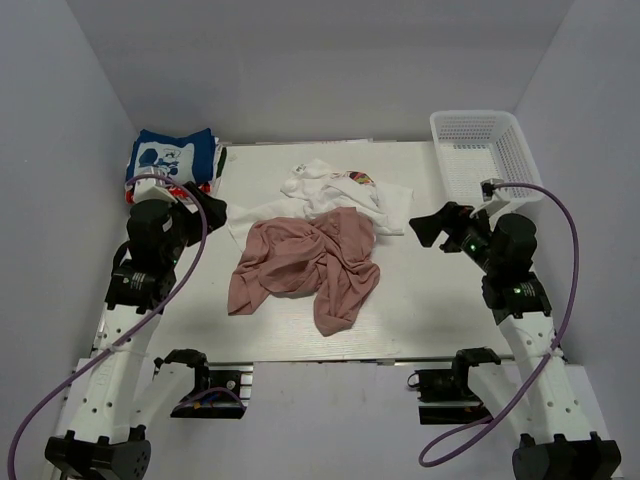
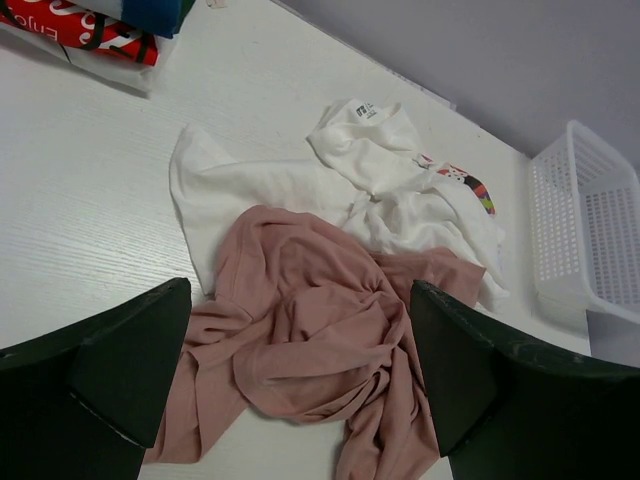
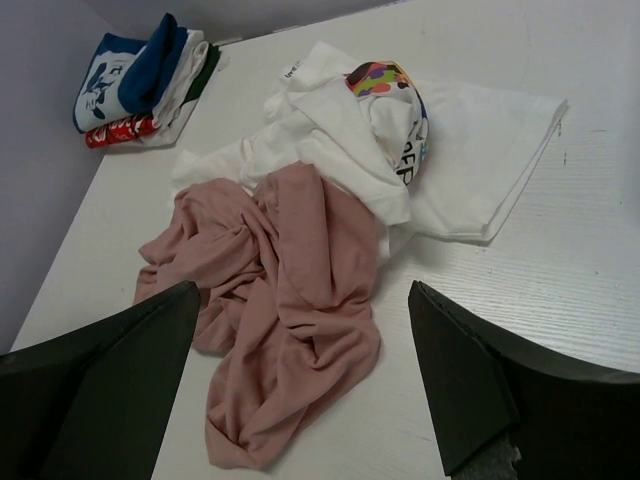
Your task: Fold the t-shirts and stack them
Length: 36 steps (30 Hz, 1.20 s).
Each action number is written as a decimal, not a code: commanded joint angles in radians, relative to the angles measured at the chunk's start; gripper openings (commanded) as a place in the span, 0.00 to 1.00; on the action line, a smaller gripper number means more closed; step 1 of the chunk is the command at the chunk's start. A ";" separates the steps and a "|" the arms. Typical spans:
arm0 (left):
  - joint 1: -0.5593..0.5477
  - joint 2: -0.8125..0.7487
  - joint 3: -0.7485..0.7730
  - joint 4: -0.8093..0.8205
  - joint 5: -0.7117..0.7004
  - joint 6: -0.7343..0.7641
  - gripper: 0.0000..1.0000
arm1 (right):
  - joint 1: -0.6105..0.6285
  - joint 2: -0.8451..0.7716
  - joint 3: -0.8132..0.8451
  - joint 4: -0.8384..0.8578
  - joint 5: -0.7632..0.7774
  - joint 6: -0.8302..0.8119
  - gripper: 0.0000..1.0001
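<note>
A crumpled dusty-pink t-shirt (image 1: 305,262) lies mid-table, partly over a white t-shirt (image 1: 250,217). The white t-shirt, with a small colourful print (image 1: 345,186), lies crumpled behind it. A folded blue t-shirt with white print (image 1: 172,156) tops a stack at the far left, with a red patterned t-shirt (image 2: 75,25) under it. My left gripper (image 1: 212,210) is open and empty, above the table left of the pile. My right gripper (image 1: 428,228) is open and empty, right of the pile. The pink shirt also shows in the left wrist view (image 2: 310,340) and the right wrist view (image 3: 280,290).
A white plastic basket (image 1: 482,152) stands at the far right corner of the table. White walls close in the left, back and right sides.
</note>
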 commanded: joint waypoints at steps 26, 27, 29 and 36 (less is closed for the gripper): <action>-0.006 -0.006 0.031 -0.114 -0.039 -0.009 1.00 | 0.738 0.921 0.357 -0.046 0.430 -0.215 0.90; -0.006 -0.006 0.041 -0.125 -0.049 -0.009 1.00 | 0.755 1.006 0.370 -0.043 0.491 -0.218 0.90; -0.006 -0.006 0.041 -0.125 -0.058 -0.009 1.00 | 0.768 1.056 0.416 -0.049 0.528 -0.204 0.90; -0.006 -0.006 0.023 -0.125 -0.067 -0.009 1.00 | 0.842 1.118 0.445 -0.025 0.639 -0.155 0.00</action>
